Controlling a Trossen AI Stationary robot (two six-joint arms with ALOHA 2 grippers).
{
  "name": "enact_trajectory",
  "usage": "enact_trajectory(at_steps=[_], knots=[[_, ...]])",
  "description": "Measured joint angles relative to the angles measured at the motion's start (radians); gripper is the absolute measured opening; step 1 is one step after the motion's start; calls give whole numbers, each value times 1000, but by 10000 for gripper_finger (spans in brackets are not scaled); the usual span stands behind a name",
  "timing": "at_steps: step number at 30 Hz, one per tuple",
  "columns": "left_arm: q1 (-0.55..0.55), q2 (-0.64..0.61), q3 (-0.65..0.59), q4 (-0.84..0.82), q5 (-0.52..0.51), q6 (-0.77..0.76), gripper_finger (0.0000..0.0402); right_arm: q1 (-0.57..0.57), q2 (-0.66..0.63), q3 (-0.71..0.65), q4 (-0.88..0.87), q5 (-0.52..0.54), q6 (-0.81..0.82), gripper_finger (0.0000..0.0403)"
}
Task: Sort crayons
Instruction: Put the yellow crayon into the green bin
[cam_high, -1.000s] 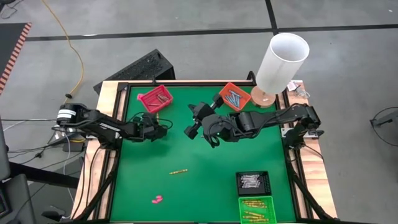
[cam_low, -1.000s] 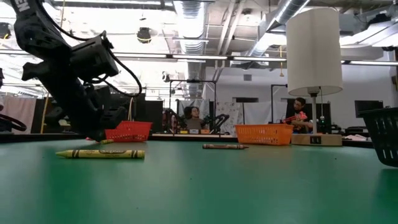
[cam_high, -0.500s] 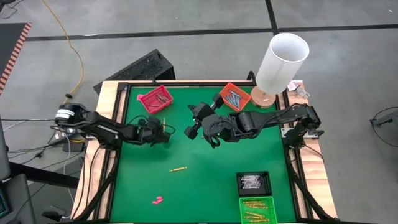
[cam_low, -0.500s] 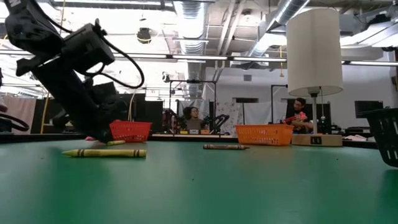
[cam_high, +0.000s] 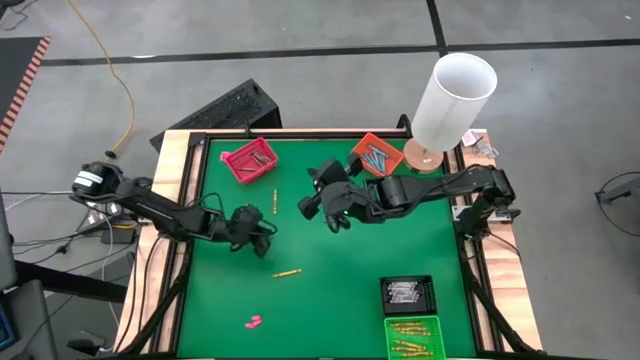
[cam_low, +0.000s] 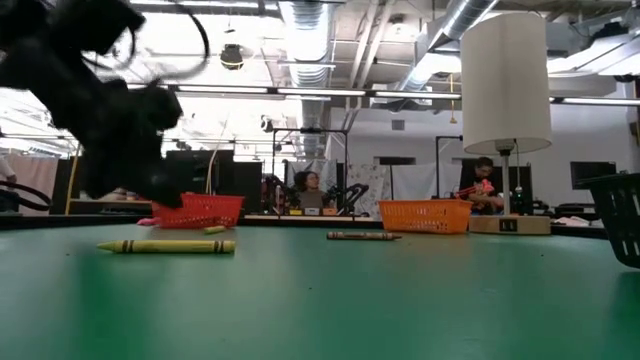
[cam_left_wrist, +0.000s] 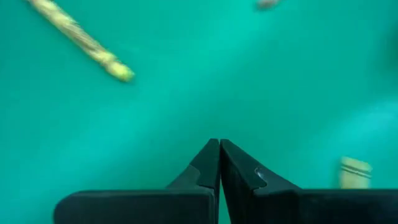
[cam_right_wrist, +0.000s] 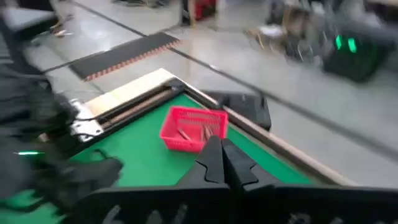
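My left gripper (cam_high: 256, 228) is shut and empty, low over the green mat; its closed tips show in the left wrist view (cam_left_wrist: 219, 155). One yellow crayon (cam_high: 287, 272) lies flat on the mat just nearer than it and shows in the wrist view (cam_left_wrist: 81, 38). A second yellow crayon (cam_high: 275, 200) lies flat beyond it, near the red tray (cam_high: 250, 158). My right gripper (cam_high: 306, 207) is shut and empty above the mat's middle, pointing toward the red tray (cam_right_wrist: 193, 129). A dark crayon (cam_low: 363, 236) lies on the mat in the low view.
An orange tray (cam_high: 377, 155) with crayons stands at the far right beside a white lamp (cam_high: 452, 95). A black tray (cam_high: 407, 294) and a green tray (cam_high: 412, 336) with crayons stand at the near right. Small pink lumps (cam_high: 252, 321) lie near the front edge.
My left gripper has swung from beside the red tray toward the table's near edge and a little to the right. The short yellow crayon that lay at its tips has slid a little to the right and now lies free on the mat.
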Motion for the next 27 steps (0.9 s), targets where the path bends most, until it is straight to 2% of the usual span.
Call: enact_trajectory(at_steps=[3,6,10,14,17,22,27], knots=[[-34,-106,0,-4,56,-38,0,-37,0,-48,-40,-42,148,7],[-57,-227,0,-5,109,-60,0,-76,1,-124,-20,-129,258,34],[-85,-403,0,6,163,-78,0,-131,1,-245,97,-267,378,98],[-112,-573,0,10,157,-64,0,-191,2,-361,235,-415,447,170],[-126,-681,0,10,151,-46,0,-221,3,-417,322,-442,486,211],[-140,-809,0,5,119,-33,0,-238,9,-439,352,-433,478,225],[-143,-876,0,4,96,-29,0,-244,121,-400,367,-461,461,212]])
